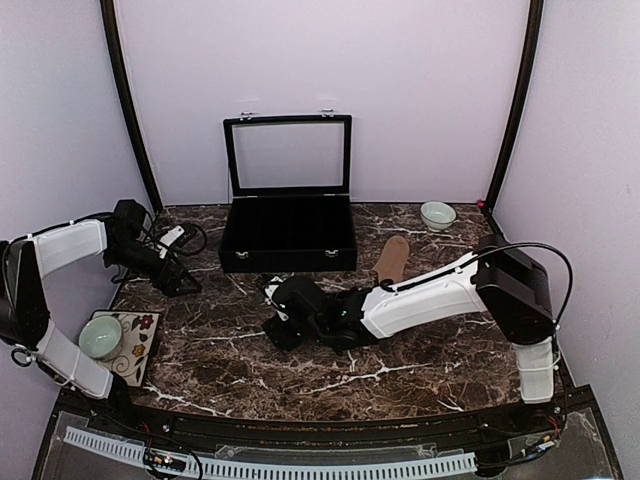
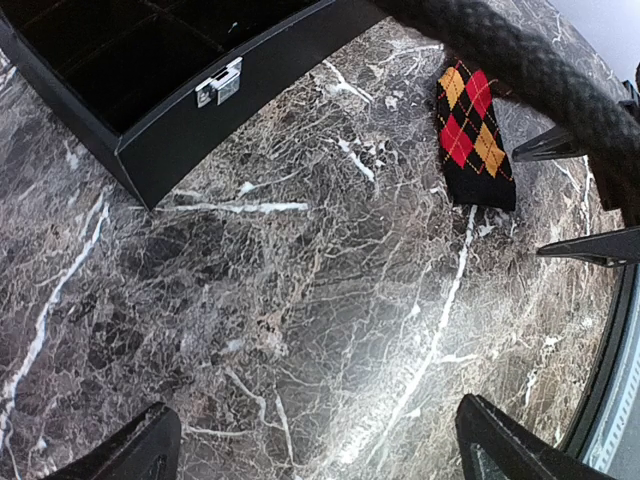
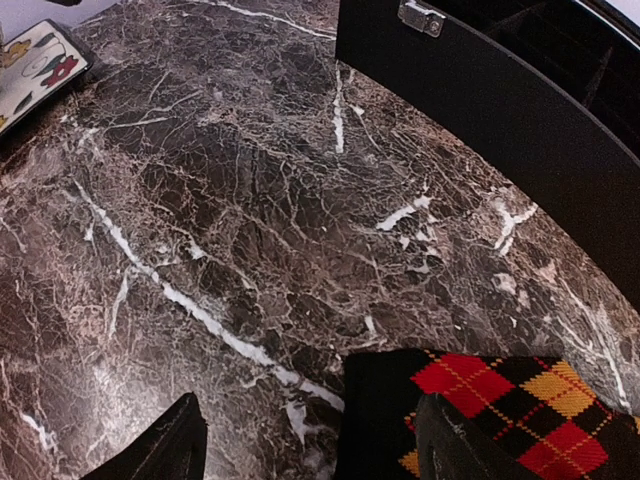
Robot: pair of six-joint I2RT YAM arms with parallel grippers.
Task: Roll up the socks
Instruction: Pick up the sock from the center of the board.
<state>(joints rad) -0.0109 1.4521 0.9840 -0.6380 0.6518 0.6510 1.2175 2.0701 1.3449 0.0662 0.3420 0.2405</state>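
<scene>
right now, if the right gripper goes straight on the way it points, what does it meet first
Probably the argyle sock: the right gripper points down at its end, one finger over it, the other over bare table. Depth is unclear.

On the marbled bench (image 1: 250, 370), we see the right arm (image 1: 430, 295) stretched leftward across the middle, the right gripper (image 1: 276, 316) low over the stone on the near side of an open black case (image 1: 288, 235), its glazed lid (image 1: 288, 155) upright. A tan-brown sock (image 1: 391, 258) lies flat just behind that arm, with a pale green bowl (image 1: 437, 214) near the back right corner. At the left edge we find the left arm (image 1: 65, 248) folded, the left gripper (image 1: 183, 281) above the bench, and a second pale bowl (image 1: 100, 337) on a flowered mat (image 1: 140, 345).
</scene>
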